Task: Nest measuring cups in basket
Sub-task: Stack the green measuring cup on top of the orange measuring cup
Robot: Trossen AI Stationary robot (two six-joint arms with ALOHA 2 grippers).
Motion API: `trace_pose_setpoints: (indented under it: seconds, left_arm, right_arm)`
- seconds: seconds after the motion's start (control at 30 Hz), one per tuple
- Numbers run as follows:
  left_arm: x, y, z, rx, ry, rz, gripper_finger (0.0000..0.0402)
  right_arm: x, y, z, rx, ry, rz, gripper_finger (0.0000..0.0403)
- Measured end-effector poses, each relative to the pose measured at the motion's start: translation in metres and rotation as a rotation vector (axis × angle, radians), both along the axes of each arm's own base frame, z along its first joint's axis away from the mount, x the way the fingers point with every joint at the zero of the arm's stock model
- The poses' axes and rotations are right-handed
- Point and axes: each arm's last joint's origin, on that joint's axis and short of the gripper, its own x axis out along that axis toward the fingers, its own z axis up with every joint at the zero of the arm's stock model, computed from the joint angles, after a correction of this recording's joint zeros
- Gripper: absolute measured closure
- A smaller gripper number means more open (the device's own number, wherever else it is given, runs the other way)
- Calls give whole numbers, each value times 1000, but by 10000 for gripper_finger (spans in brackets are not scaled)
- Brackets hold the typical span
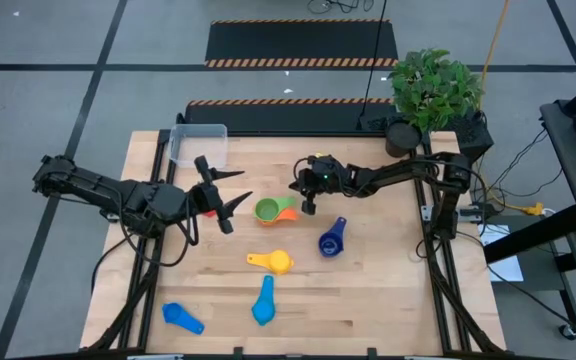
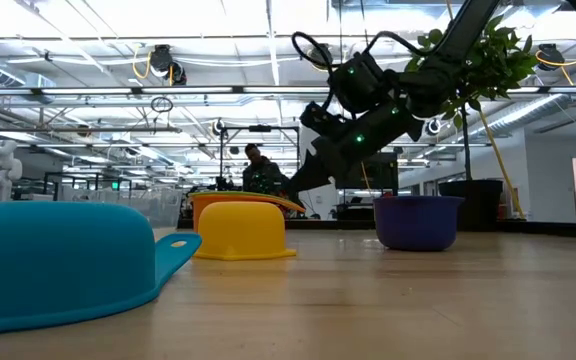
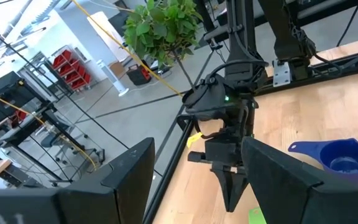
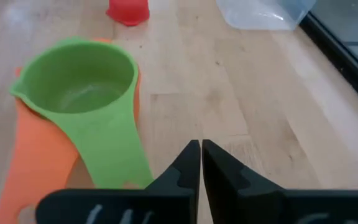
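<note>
Right gripper (image 1: 303, 196) hangs with fingers pressed together on nothing, just beside the green cup (image 1: 267, 209), which sits nested in the orange cup (image 1: 284, 210) mid-table. Left gripper (image 1: 226, 199) is spread wide and empty on the pair's other side, the red cup (image 4: 128, 10) beneath it. Farther off lie the navy cup (image 1: 331, 238), yellow cup (image 1: 273, 262) and two light blue cups (image 1: 264, 302). The basket (image 1: 198, 144) stands at the table's (image 1: 388, 290) far-left corner.

- Both arms are dark, near-black, built of slim jointed segments with black cables looped along them.
- The left gripper (image 1: 226, 198) has two long, pointed black fingers (image 3: 277, 175), flat-sided and wedge-shaped.
- The right gripper (image 1: 308, 194) carries small green indicator lights on its blocky wrist housing; its fingertips (image 4: 188, 163) taper to narrow points.
</note>
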Motion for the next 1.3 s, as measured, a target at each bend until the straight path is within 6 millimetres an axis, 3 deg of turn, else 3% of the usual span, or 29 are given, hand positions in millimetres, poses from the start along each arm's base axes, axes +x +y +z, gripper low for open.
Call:
trace_pose_setpoints:
  seconds: [0.5,1.03,1.3]
  left_arm:
    - [0,-1,0,-1,-3,-2,158]
    - [0,-1,0,1,-1,-2,158]
    - [0,-1,0,2,0,-2,158]
  right_arm:
    - [6,-2,-31,28,25,-10,395]
    - [2,3,-29,130,49,123,395]
    - [-6,11,-4,154,81,127,395]
